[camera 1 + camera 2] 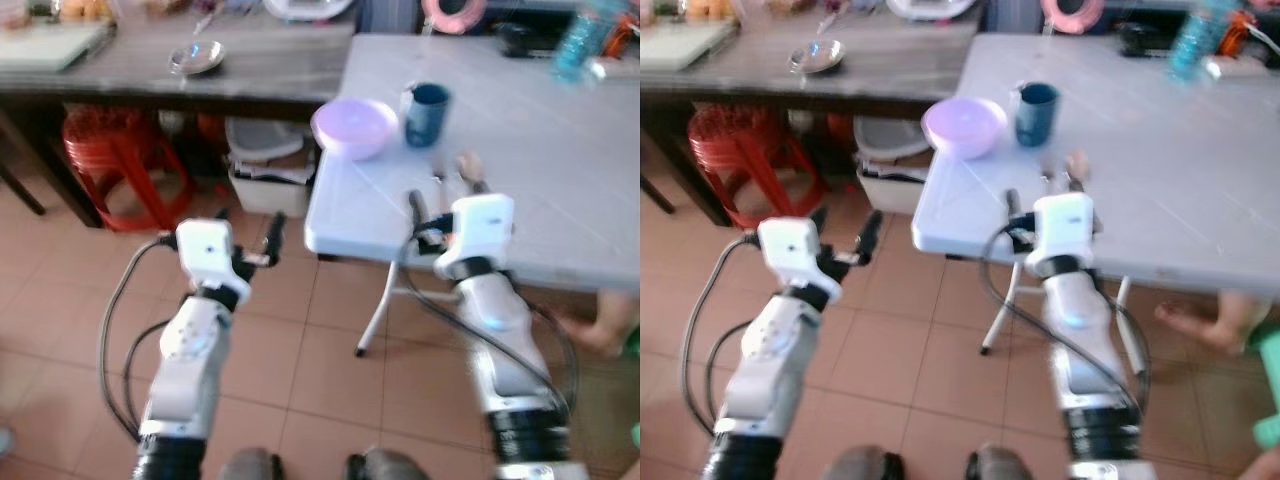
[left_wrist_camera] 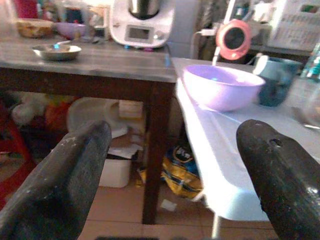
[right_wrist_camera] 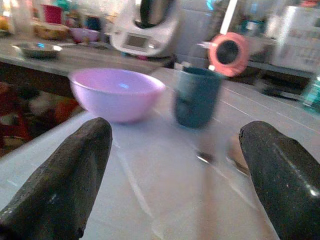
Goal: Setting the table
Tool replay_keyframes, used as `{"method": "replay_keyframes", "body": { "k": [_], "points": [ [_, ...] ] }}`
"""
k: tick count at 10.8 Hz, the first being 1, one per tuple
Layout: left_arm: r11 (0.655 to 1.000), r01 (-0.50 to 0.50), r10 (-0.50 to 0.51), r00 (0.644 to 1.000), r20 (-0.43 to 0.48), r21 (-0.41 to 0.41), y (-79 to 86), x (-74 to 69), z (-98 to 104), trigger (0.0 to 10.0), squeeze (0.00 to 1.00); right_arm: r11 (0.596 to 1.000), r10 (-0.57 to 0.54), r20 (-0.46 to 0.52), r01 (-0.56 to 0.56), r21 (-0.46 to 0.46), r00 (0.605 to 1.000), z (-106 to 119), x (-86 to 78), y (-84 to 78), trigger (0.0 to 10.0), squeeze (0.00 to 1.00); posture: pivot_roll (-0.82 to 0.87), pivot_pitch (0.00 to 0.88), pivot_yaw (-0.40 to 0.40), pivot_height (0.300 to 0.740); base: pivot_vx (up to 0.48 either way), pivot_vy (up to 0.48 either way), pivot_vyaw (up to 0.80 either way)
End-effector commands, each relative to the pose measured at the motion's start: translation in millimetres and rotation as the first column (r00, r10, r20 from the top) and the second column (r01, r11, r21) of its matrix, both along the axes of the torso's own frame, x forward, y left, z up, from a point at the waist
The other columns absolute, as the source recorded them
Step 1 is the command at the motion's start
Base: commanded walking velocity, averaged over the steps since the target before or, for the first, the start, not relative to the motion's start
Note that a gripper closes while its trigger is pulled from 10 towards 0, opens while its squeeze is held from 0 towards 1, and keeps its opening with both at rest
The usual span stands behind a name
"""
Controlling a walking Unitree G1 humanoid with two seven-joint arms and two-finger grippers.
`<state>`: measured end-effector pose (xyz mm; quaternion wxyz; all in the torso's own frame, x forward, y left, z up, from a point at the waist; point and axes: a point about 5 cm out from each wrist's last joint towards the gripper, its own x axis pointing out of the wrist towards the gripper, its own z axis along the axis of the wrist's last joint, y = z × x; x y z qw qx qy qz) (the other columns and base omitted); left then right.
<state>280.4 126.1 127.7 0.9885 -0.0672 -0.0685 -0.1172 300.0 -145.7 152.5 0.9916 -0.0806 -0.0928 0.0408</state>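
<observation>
Right gripper [image 1: 443, 205] is held over the near edge of the white desk [image 1: 560, 170], fingers spread apart with nothing between them, pointed toward the tableware. Left gripper [image 1: 250, 235] is held over the tiled floor [image 1: 300, 340], beside the desk's near corner, likewise spread and empty.

Ahead of the right gripper, 2 vessels are noted near the desk's left edge: a lilac bowl [image 3: 117, 92] and, just beside it on the right, a dark teal mug [image 3: 196, 97]. They do not touch. Between the mug and the right gripper, a thin utensil [image 3: 207, 165], probably a spoon, lies on the desk next to a small tan object [image 3: 239, 152], too blurred to be named.

Handling, as judged:
- Bowl: likely plastic, light and stiff, with a smooth sloped wall that could slip. A pinch across the rim, 1 finger inside and 1 outside, is preferred.
- Mug: heavier if ceramic, then fragile. Its width looks within the finger gap, so a grasp across the body at mid-height is suggested.
- Utensil: thin, flat on the surface, hard to lift; it should be taken at the handle.

A wooden side desk [image 1: 250, 70] to the left carries a small metal dish [image 1: 196, 57].
</observation>
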Motion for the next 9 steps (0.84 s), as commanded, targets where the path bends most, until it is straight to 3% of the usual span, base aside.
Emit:
{"method": "replay_keyframes", "body": {
  "k": [1,6,7,9],
  "points": [
    [1.0,-0.004,0.004,1.0,0.007,0.001,1.6,0.2,1.7,10.0,0.0,1.0,0.02,0.033,-0.02,-0.009,0.999,7.3,-0.1,3.3,10.0,0.0,-0.06,0.091,0.036,0.74,0.262,0.0,0.0],
    [1.0,-0.011,0.011,1.0,0.008,-0.002,3.1,-2.7,1.4,10.0,0.0,0.988,0.098,0.093,-0.086,-0.128,0.991,24.3,-5.5,8.7,10.0,0.0,-0.05,0.105,0.021,0.74,0.27,0.0,0.0],
    [1.0,-0.009,0.009,1.0,0.006,-0.002,1.6,-3.1,0.6,10.0,0.0,0.976,0.131,0.103,-0.11,-0.186,0.986,24.5,-6.4,13.6,10.0,0.0,-0.05,0.107,0.021,0.74,0.274,0.0,0.0],
    [1.0,0.002,-0.002,1.0,0.011,-0.003,-0.9,-3.1,1.9,10.0,0.0,0.971,0.163,0.086,-0.144,-0.188,0.983,22.5,-8.1,21.5,10.0,0.0,-0.05,0.114,0.015,0.74,0.298,0.0,0.0]
  ]
}}
